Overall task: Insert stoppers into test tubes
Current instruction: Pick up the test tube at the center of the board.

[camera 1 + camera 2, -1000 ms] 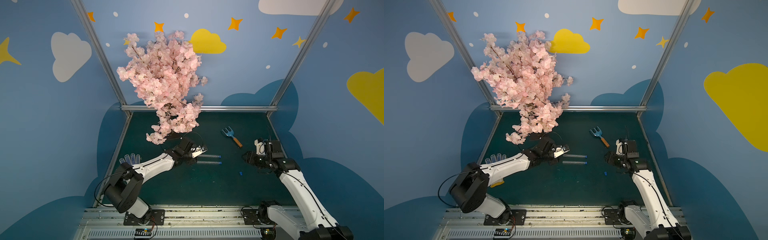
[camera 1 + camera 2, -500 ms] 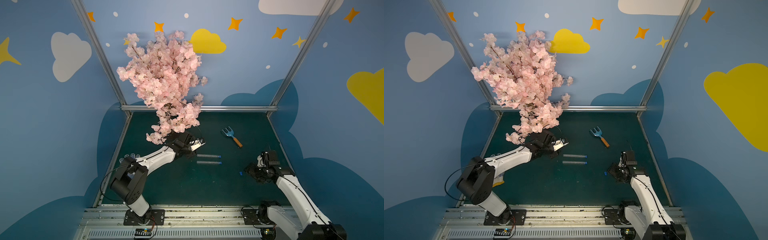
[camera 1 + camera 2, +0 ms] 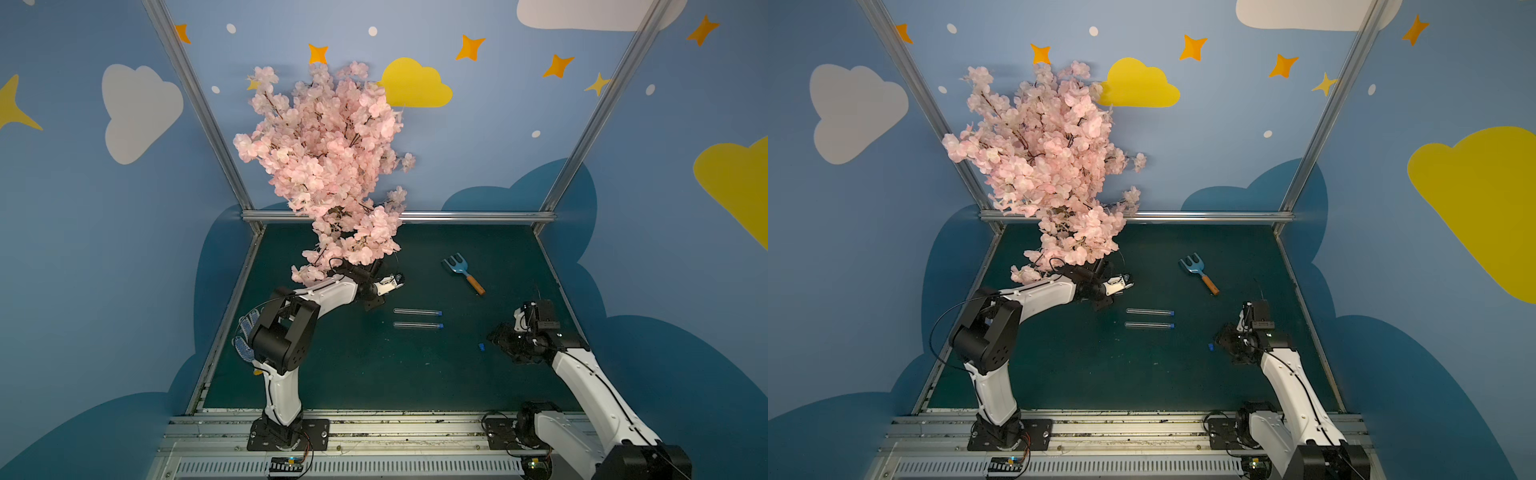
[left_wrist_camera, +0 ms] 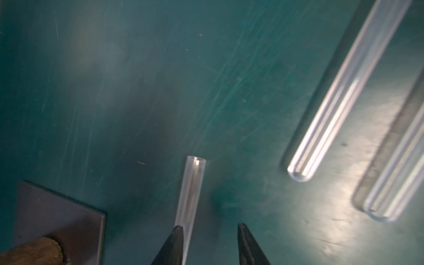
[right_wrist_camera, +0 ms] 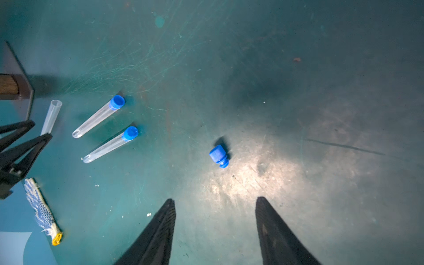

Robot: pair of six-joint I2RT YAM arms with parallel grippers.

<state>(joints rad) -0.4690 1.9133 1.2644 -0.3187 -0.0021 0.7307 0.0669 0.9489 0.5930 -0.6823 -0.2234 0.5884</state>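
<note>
Clear plastic shows poorly from above: in both top views the left gripper (image 3: 397, 279), on the robot's left of the fork (image 3: 463, 274), is a small white and black shape, and whether it carries anything is hard to tell. The left wrist view gives the answer. The fingers are open and empty, with a tube (image 4: 190, 195) lying under one finger, its open mouth on the mat (image 4: 114, 91). The right wrist view confirms that this gripper is not clamped on it and that it is on the mat. Only that view shows the loose stopper (image 5: 219, 156) as a plug lying on its side. From above it is a blue dot, on the robot's side of the fork handle and well apart from it. The right gripper (image 5: 214, 204) hangs low near this stopper, its jaws spread and empty.

Two other tubes (image 3: 417, 311) rest parallel on the mat, nearer the robot than the fork. Each has a blue stopper (image 5: 117, 102) in its mouth, at the end toward the fork.

Counted: three tubes, none held and all lying. Three stoppers, two inserted and one loose. One fork, one glove (image 5: 41, 211), one tree (image 3: 332, 166).
</note>
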